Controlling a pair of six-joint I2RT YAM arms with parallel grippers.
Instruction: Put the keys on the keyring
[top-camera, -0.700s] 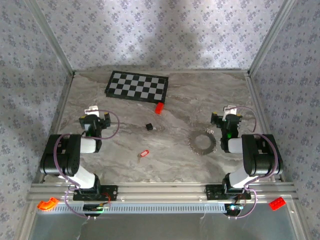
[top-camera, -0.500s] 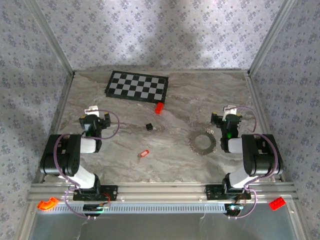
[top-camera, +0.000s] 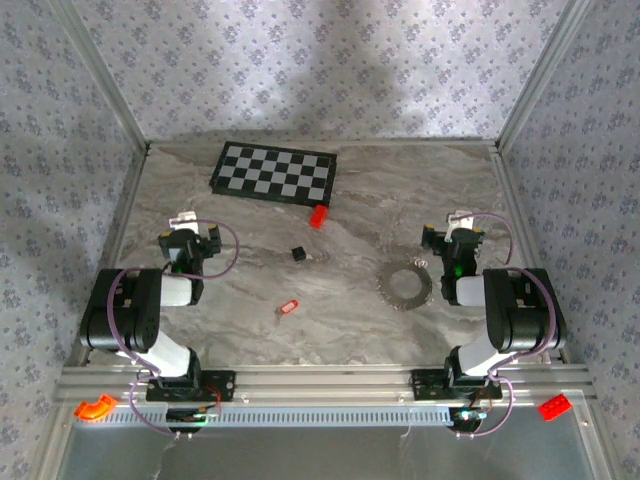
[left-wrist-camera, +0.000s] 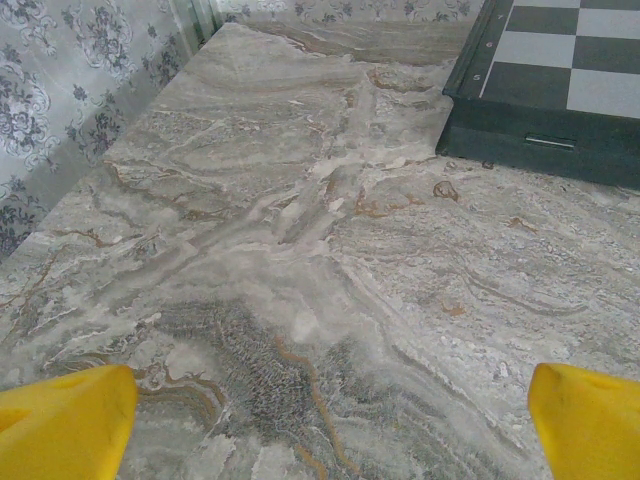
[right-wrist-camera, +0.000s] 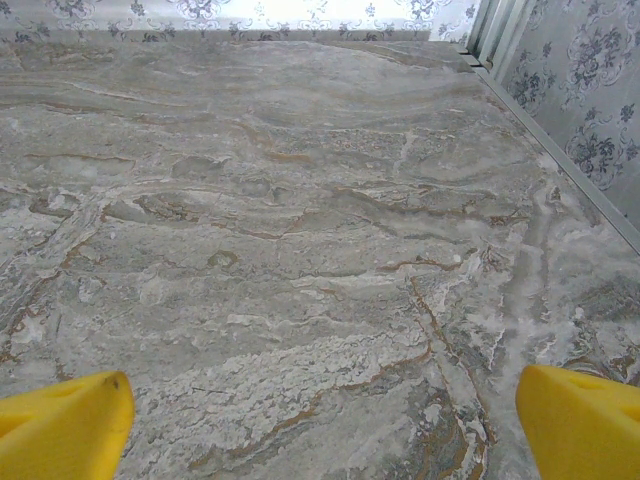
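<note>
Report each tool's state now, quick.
Left tool: open, holding nothing.
Right tool: open, holding nothing.

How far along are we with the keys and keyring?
Done: nothing; the key lies on the table, apart from the keyring. In hand: nothing; the left end effector and right end effector are both open and empty. Left: pick up the key, steady the keyring and thread the key on.
</note>
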